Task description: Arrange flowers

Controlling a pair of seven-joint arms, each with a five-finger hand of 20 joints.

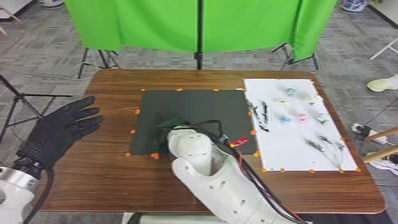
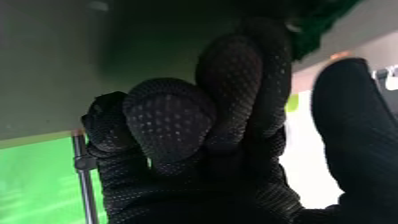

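Note:
In the head view my right hand (image 1: 165,132) is low over the dark mat (image 1: 200,102), beside a dark green object (image 1: 175,121). The right wrist view has my right hand (image 2: 233,95) with its fingers loosely bent and the thumb apart; a fuzzy dark green edge (image 2: 325,24) appears past the fingertips. My left hand (image 1: 62,131) is held open at the table's left edge. On the white sheet (image 1: 277,157) lie a blue flower (image 1: 290,92), a pink flower (image 1: 302,118), other pale flowers (image 1: 285,119) and dark leafy stems (image 1: 326,143). What the green object is, I cannot tell.
Thin black pieces (image 1: 261,112) lie along the white sheet's left side. Orange tape marks (image 1: 155,156) edge the mat and sheet on the wooden table (image 1: 102,170). Behind the table hangs a green cloth (image 1: 151,25) on a stand.

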